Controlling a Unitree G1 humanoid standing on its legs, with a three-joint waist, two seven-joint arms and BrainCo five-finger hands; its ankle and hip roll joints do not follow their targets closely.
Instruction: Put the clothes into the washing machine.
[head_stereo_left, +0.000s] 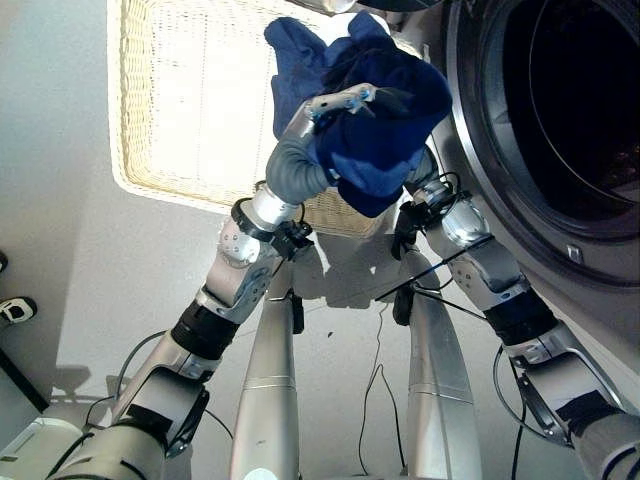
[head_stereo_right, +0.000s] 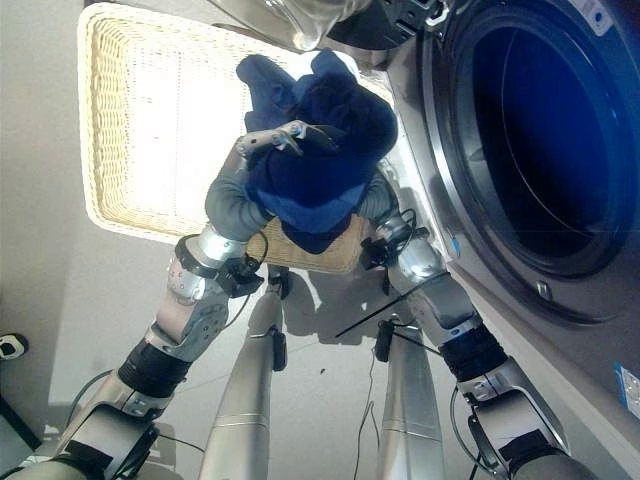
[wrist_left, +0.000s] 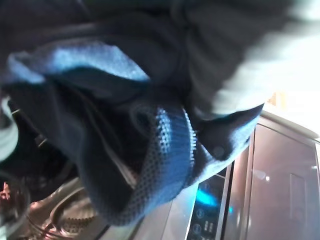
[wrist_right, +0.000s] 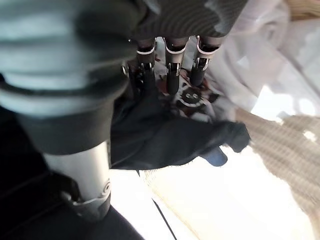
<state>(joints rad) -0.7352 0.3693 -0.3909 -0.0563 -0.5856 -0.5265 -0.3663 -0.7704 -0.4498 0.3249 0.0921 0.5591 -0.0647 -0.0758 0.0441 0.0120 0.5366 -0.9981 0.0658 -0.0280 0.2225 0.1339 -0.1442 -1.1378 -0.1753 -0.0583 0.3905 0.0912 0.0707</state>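
Knitted blue cloth (head_stereo_left: 385, 120), woven wicker basket (head_stereo_left: 180, 150)

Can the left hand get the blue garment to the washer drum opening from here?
Probably yes. The left hand holds the blue garment bunched up beside the washer drum opening, which stands open with nothing visible between them.

Bunched blue garment (head_stereo_left: 375, 125) beside washer's open drum (head_stereo_left: 570, 110)

A pale grey floor (head_stereo_left: 70, 290) lies in bright light, with a woven wicker basket (head_stereo_left: 135, 150) resting on it beside a silver-grey appliance front.
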